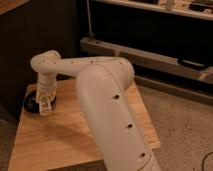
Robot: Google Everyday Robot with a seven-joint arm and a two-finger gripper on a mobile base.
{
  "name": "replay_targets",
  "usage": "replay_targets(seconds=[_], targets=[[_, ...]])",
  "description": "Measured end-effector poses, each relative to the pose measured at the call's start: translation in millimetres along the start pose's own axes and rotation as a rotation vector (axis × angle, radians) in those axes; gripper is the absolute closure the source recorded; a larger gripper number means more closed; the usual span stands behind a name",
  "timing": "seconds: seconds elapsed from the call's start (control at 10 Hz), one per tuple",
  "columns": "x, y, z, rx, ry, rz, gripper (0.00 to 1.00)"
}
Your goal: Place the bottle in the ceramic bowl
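Observation:
My gripper (46,100) hangs at the left end of the wooden table (65,135), at the right rim of the black ceramic bowl (32,105). It is opening around the small white bottle (45,108), which hangs upright from the fingers just over the bowl's right edge. The bowl is partly hidden behind the gripper and bottle. My white arm sweeps from the lower right across the table to the gripper.
The table's left edge is close to the bowl. A dark wall stands behind the table. A low metal shelf (150,55) runs along the back right, above a speckled floor (185,130).

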Motion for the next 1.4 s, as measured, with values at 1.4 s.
replay_targets(seconds=[1.4], targets=[[11.3, -24.7, 16.0, -0.175, 0.068, -0.063, 0.20]])
